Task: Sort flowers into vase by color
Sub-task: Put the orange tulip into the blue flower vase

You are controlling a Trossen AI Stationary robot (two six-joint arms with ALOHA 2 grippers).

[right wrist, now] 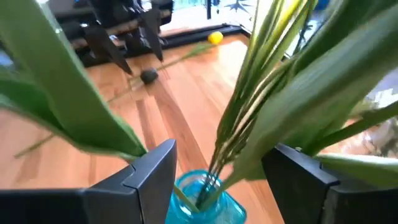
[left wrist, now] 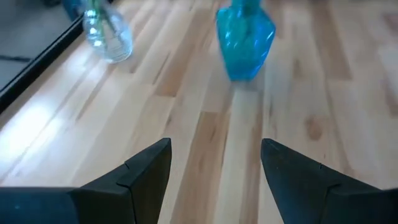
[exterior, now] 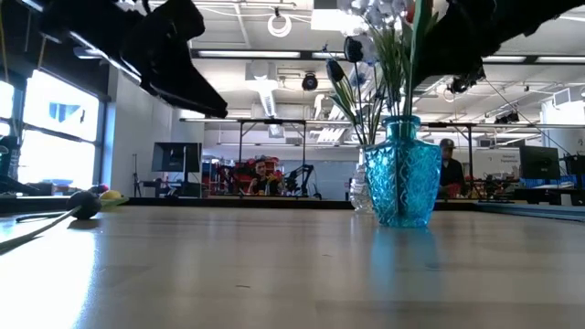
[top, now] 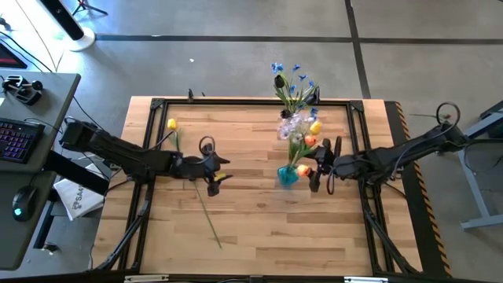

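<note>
Wood bench (top: 259,228), workshop behind. Right end effector (right wrist: 217,174) open, straddling the stems above the blue vase (top: 288,174), gripping nothing. Left end effector (top: 216,174) partly open, empty, mid-bench. Yellow flower (top: 172,124) and dark-headed flower (exterior: 84,205) lie loose; clear vase (left wrist: 107,34) beyond.

Right pincer (top: 321,169) sits just beside vase (top: 288,175), stems (right wrist: 249,112) rising between its fingers. Second vase (top: 289,126) stands behind. Left pincer (top: 218,174) is well apart, over a loose flower (top: 172,124) lying on table (top: 259,228).
</note>
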